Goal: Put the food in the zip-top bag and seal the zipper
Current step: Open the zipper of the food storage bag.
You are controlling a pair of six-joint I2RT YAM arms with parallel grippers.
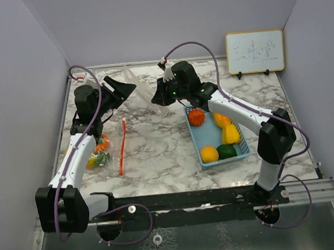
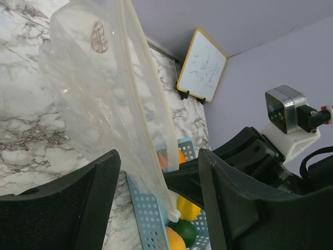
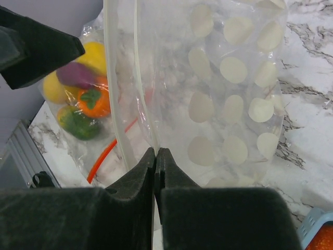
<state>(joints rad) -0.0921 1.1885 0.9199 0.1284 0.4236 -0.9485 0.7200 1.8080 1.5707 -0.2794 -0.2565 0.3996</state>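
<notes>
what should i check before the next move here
1. Grip: right end effector shut on the bag edge: ok.
2. Reach: left end effector open, with the bag rim ahead of its fingers: ok.
3. Mouth: bag unzipped: cannot tell.
4. Contents: nothing inside the held bag: ok.
5. Supply: five pieces of food in the basket: ok.
6. Clutter: the filled second bag lies apart, by the left arm: ok.
</notes>
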